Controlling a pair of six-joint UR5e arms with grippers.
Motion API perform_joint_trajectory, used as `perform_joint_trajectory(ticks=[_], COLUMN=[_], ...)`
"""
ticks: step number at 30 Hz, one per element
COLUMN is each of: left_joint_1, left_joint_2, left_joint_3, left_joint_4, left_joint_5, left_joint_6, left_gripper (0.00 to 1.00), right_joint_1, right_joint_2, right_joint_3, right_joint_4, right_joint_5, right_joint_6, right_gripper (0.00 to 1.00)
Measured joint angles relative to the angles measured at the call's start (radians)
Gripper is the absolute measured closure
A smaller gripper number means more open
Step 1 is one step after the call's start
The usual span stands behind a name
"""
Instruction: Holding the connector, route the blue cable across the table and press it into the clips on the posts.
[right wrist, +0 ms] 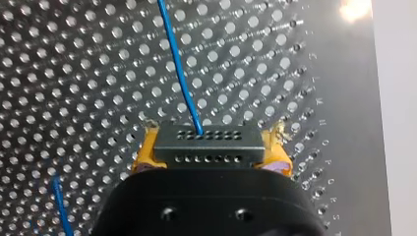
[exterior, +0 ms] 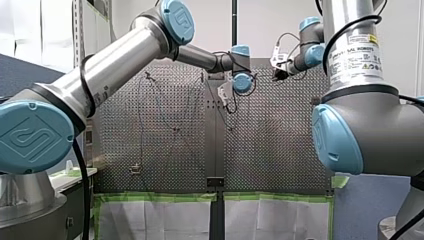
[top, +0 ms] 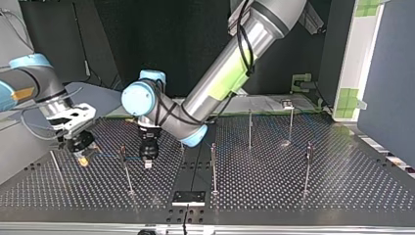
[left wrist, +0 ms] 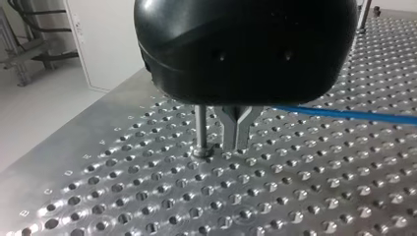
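The connector (right wrist: 206, 145), a dark block with two rows of small holes, sits clamped between the yellow pads (right wrist: 143, 153) of my right gripper (right wrist: 210, 150). The blue cable (right wrist: 178, 73) leaves its top face and runs straight ahead of that gripper over the table (right wrist: 74, 73); a second stretch of it shows beside the gripper body.

At my left gripper (left wrist: 238, 142) the metal fingers taper until the tips meet. The cable comes in from the side and ends level with the fingers' upper part. Whether it is pinched there cannot be told. A thin post (left wrist: 200, 128) stands just beside these fingers, its foot on the table.

The table is a perforated metal plate. Single letters (right wrist: 328, 161) run along its edge beside my right gripper, with O, P and Q legible. Green tape (exterior: 160, 197) lines the table's edge under my arms. A white panel (left wrist: 103, 44) stands beyond the table edge. A label (exterior: 357, 52) on my right arm reads "UNIVERSAL ROBOTS".
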Motion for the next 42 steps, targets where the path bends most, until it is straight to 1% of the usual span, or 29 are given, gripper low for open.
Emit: perform_joint_trajectory(ticks=[8,9,10,11,12,13,15,19,22,27,32,38,42], left_joint_1=[-0.001,-0.003,-0.004,-0.006,-0.008,-0.009,-0.012,-0.015,-0.016,-0.017,-0.019,-0.045,-0.053], left_joint_2=[0.0,0.0,0.0,0.0,0.0,0.0,0.0,0.001,0.001,0.005,0.008,0.045,0.081], left_joint_3=[0.006,0.006,0.006,0.006,0.006,0.006,0.006,0.006,0.006,0.007,0.006,-0.03,-0.066], left_joint_4=[-0.024,-0.026,-0.029,-0.032,-0.036,-0.04,-0.048,-0.065,-0.09,-0.134,-0.172,-0.217,-0.205], left_joint_5=[0.0,0.0,0.0,-0.001,-0.001,-0.001,-0.001,0.004,0.012,-0.004,-0.011,0.003,0.018], left_joint_6=[-0.003,-0.004,-0.005,-0.006,-0.009,-0.011,-0.014,-0.018,-0.019,-0.03,-0.037,-0.05,-0.05], left_gripper=[1.0,0.78,0.78,0.6,0.35,0.35,0.0,0.0,0.0,0.0,0.0,0.0,0.0], right_joint_1=[-0.02,-0.022,-0.023,-0.025,-0.027,-0.028,-0.03,-0.032,-0.033,-0.039,-0.041,-0.042,-0.042], right_joint_2=[0.01,0.01,0.01,0.01,0.01,0.01,0.011,0.011,0.012,0.014,0.015,0.015,0.015], right_joint_3=[-0.008,-0.008,-0.008,-0.008,-0.008,-0.008,-0.009,-0.009,-0.009,-0.008,-0.009,-0.009,-0.009], right_joint_4=[-0.001,-0.001,-0.001,-0.001,-0.001,-0.001,-0.001,-0.001,-0.002,-0.004,-0.004,-0.004,-0.004], right_joint_5=[-0.005,-0.007,-0.009,-0.01,-0.011,-0.012,-0.012,-0.014,-0.015,-0.018,-0.02,-0.024,-0.025], right_joint_6=[-0.003,-0.004,-0.004,-0.004,-0.005,-0.005,-0.006,-0.007,-0.007,-0.007,-0.007,-0.007,-0.007], right_gripper=[1.0,1.0,1.0,1.0,1.0,1.0,1.0,1.0,1.0,1.0,1.0,1.0,1.0])
